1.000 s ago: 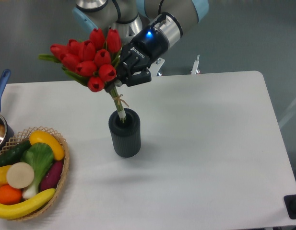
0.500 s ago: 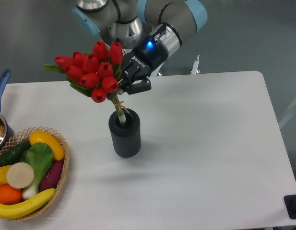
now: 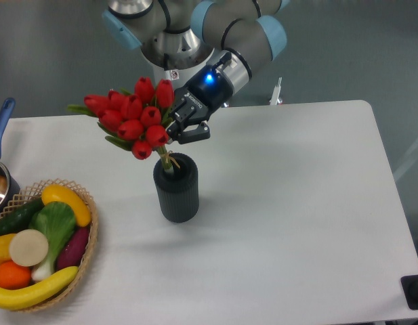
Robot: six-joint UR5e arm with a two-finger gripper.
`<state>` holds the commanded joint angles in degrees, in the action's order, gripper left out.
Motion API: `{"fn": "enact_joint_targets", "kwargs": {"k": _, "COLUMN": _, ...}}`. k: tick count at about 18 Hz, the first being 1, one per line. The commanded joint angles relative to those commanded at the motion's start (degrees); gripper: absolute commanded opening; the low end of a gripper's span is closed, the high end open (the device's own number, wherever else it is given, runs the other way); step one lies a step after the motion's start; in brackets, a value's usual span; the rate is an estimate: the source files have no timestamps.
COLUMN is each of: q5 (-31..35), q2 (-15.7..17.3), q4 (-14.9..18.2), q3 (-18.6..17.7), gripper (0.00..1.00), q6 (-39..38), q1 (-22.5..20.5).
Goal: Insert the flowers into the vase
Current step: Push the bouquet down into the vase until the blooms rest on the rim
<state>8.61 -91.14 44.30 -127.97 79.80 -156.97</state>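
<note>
Gripper (image 3: 176, 131) clenched on flowers (image 3: 132, 119), gripping bunch just under red buds, at top of stems. Arm reaches in from desk's far edge, blue light lit on wrist. Bunch tilted, buds leaning left, pale stems angled down into mouth of vase (image 3: 176, 187); stem ends inside, heads above rim. Vase upright on desk (image 3: 297, 203), left of centre. Wicker basket (image 3: 87, 254) of vegetables at near-left corner. Pot (image 3: 0, 177) with blue handle at left edge.

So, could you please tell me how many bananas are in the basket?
1. The banana lies along the front rim of the wicker basket, below the other vegetables; another could be hidden underneath.
</note>
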Motion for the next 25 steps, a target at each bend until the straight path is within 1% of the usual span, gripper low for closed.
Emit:
{"fn": "enact_joint_targets", "kwargs": {"k": 7, "q5": 0.0, "q2": -2.9, "q4": -0.2, "q3": 0.1, "gripper": 0.25, "q6": 1.6, "q1": -0.3}}
{"fn": "enact_joint_targets", "kwargs": {"k": 13, "q5": 0.1, "q2": -4.6, "q4": -0.2, "q3": 0.4, "gripper": 0.25, "q6": 2.2, "q1": -0.9}}
{"fn": "enact_joint_targets", "kwargs": {"k": 15, "q5": 0.3, "q2": -6.1, "q4": -0.3, "q3": 0.5, "gripper": 0.25, "q6": 2.4, "q1": -0.9}}
{"fn": "enact_joint_targets", "kwargs": {"k": 18, "q5": 0.4, "q2": -7.5, "q4": -0.3, "q3": 0.4, "gripper": 0.26, "q6": 4.2, "q1": -0.9}}
{"fn": "enact_joint_targets", "kwargs": {"k": 24, "q5": 0.4, "q2": -8.4, "q4": -0.1, "q3": 0.0, "gripper": 0.26, "q6": 4.4, "q1": -0.9}}
{"fn": "enact_joint_targets", "kwargs": {"k": 25, "q5": 0.4, "q2": -8.6, "q4": -0.1, "q3": 0.0, "gripper": 0.27, "q6": 4.4, "q1": -0.9}}
